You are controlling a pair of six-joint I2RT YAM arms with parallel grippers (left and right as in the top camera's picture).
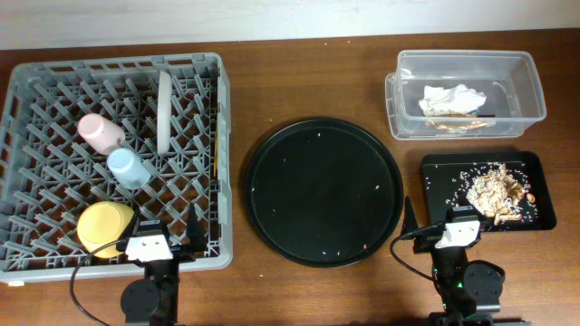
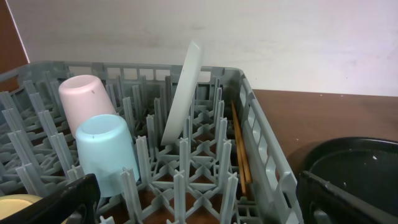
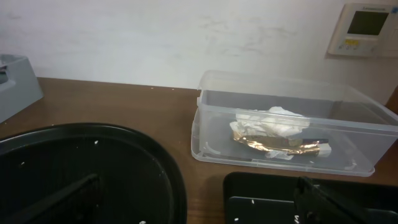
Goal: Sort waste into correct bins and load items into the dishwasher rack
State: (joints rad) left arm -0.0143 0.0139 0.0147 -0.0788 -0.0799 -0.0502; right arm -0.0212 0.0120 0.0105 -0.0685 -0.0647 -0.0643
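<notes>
The grey dishwasher rack [image 1: 223, 154] fills the left of the table. In it are a pink cup [image 1: 100, 133], a light-blue cup [image 1: 130, 167], an upright pale plate [image 1: 165, 110] and a yellow bowl [image 1: 106, 225]. In the left wrist view, wooden chopsticks [image 2: 240, 149] lie along the rack's right wall [image 2: 264, 134]. The clear tub [image 1: 535, 86] holds a white napkin [image 1: 451, 99]. Food scraps [image 1: 497, 190] lie in the black rectangular tray [image 1: 444, 177]. My left gripper [image 1: 163, 237] is open at the rack's near edge. My right gripper [image 1: 446, 225] is open at that tray's near-left corner. Neither holds anything.
A large round black tray [image 1: 324, 192] with a few crumbs sits between the rack and the bins. A golden-brown wrapper [image 3: 273, 144] lies under the napkin [image 3: 270, 122] in the tub [image 3: 205, 134]. A wall runs behind the table.
</notes>
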